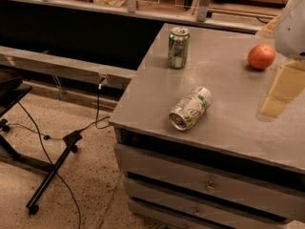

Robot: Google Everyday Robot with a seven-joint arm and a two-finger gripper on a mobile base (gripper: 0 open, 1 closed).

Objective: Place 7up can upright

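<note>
The 7up can (190,109) lies on its side on the grey cabinet top (228,80), near the front left edge, with its open end turned toward the front left. It has a pale silver-white body with green lettering. My gripper (279,93) hangs at the right edge of the camera view, above the cabinet top, to the right of the can and well apart from it. It holds nothing that I can see. Part of the gripper is cut off by the frame edge.
A darker green can (178,47) stands upright at the back left of the cabinet top. An orange round fruit (261,57) sits at the back right, close to my arm. Drawers (205,185) front the cabinet. A black stand (52,171) and cables lie on the floor to the left.
</note>
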